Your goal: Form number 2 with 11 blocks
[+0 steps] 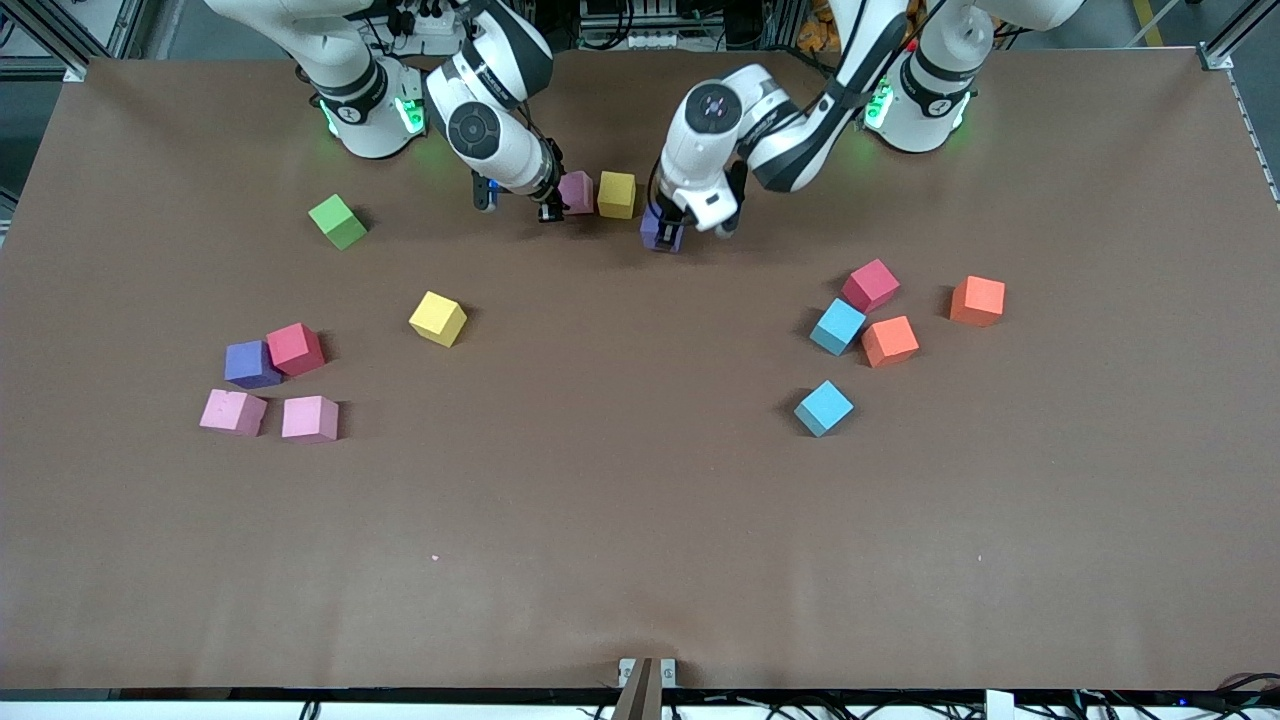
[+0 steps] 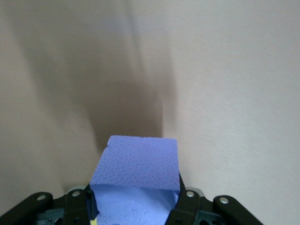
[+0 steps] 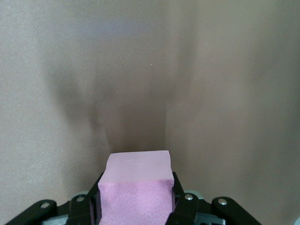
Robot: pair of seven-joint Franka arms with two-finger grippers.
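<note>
Both arms are busy near the robots' edge of the counter point(image 1: 640, 560) — top row of the 2 going down, I judge. My right gripper point(image 3: 136, 206) has its fingers closed on a pink block point(image 1: 576, 192), which sits touching a yellow block point(image 1: 616, 194). My left gripper point(image 2: 136, 206) clamps a purple block point(image 1: 657, 226) just beside the yellow one, slightly nearer the front camera. Next: square purple against yellow, then let go. The other blocks lie scattered in two groups nearer the camera; the green cube point(image 1: 338, 221) stays out.
</note>
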